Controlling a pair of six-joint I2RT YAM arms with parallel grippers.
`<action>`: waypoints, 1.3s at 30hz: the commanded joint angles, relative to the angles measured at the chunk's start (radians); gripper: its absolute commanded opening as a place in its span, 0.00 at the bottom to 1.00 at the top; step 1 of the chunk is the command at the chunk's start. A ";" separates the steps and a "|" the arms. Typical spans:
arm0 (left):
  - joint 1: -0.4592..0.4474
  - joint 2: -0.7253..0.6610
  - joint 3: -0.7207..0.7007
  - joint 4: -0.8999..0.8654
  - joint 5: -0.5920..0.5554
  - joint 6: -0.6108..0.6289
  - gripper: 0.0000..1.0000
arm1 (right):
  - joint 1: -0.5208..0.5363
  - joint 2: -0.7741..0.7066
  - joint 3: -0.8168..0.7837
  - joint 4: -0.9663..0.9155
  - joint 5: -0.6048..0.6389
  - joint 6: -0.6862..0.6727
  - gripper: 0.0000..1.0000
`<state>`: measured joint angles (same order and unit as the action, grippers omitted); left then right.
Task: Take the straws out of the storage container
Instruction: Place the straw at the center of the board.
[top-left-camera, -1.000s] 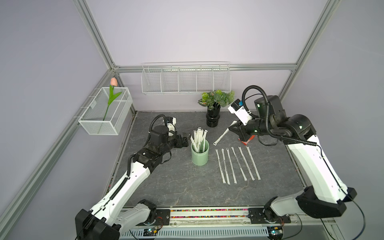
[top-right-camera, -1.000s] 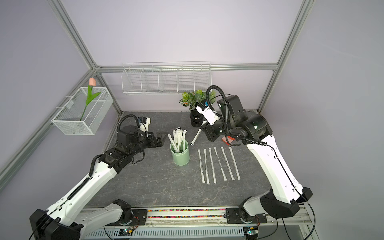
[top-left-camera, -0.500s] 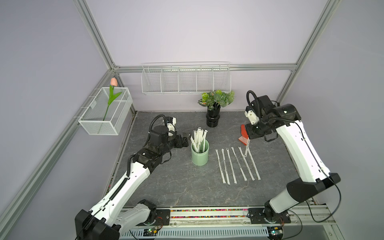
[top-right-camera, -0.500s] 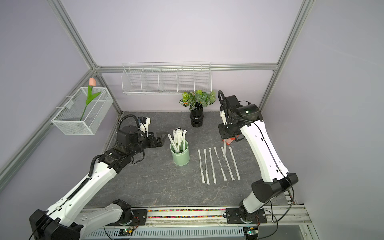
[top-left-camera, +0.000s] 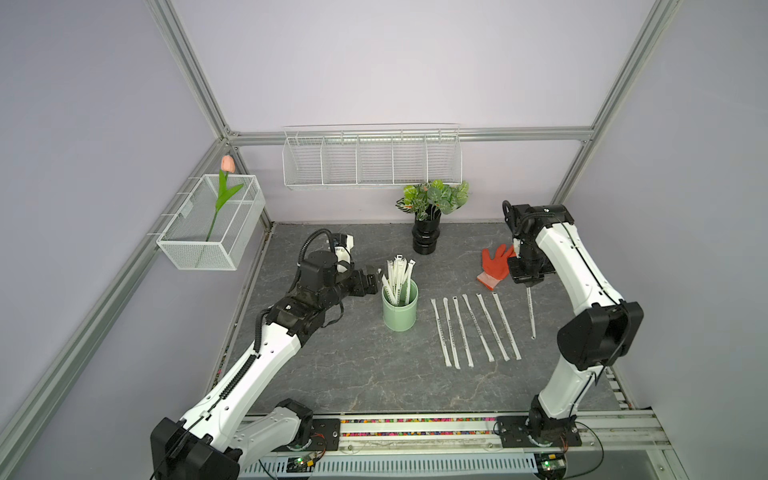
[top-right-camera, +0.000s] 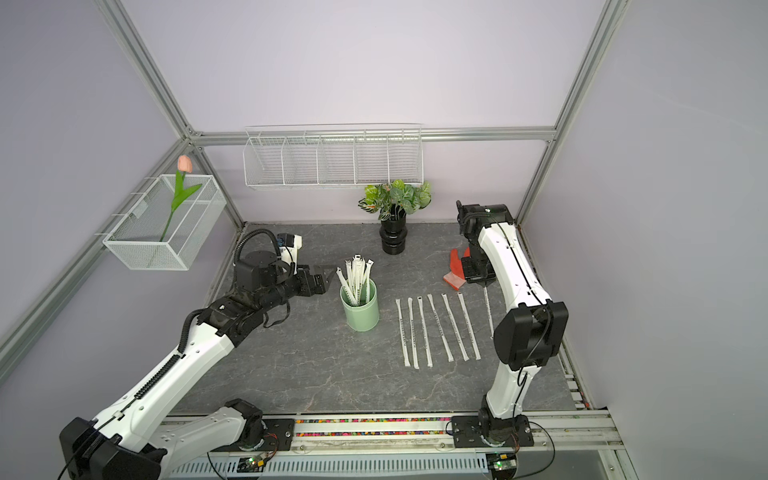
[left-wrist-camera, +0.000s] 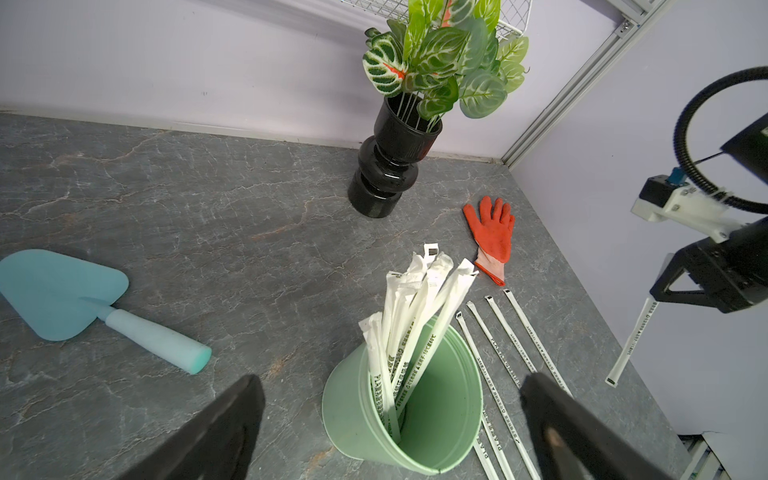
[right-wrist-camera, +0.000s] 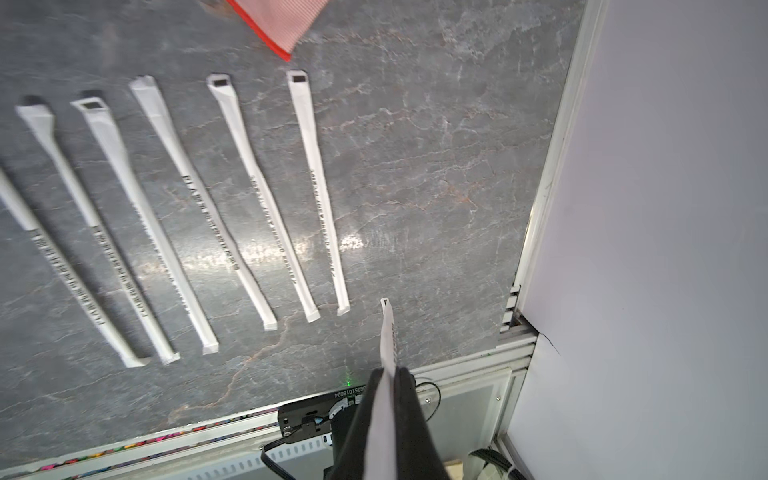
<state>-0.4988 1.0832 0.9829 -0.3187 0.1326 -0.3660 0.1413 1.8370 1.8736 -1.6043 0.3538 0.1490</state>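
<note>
Right gripper (right-wrist-camera: 388, 376) pinched one wrapped straw (top-left-camera: 530, 311) at three o'clock of six laid-out straws (top-left-camera: 473, 328); left gripper (top-left-camera: 371, 279), jaws spread, hovered at nine o'clock of the mint cup (top-left-camera: 400, 316)

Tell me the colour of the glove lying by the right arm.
The glove is orange-red with a pale pink cuff; best seen in the left wrist view.

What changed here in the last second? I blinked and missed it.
The right pincer, shut on one straw, swung from near the vase out to the right. It now dangles the straw just past the laid-out row. The move uncovered an orange glove. The left pincer stayed open by the cup. The row and the cup did not move.
</note>
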 joint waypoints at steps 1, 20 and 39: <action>-0.006 0.008 0.007 0.012 0.012 -0.011 1.00 | -0.020 0.030 -0.045 -0.064 0.020 -0.016 0.08; -0.005 0.023 0.008 0.006 0.007 -0.005 1.00 | -0.054 0.212 -0.114 0.081 -0.037 -0.078 0.08; -0.005 0.026 0.010 0.001 -0.001 -0.002 1.00 | -0.086 0.320 -0.103 0.217 -0.055 -0.107 0.10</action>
<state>-0.4988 1.1110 0.9829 -0.3191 0.1322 -0.3660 0.0605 2.1281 1.7531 -1.4086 0.3206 0.0536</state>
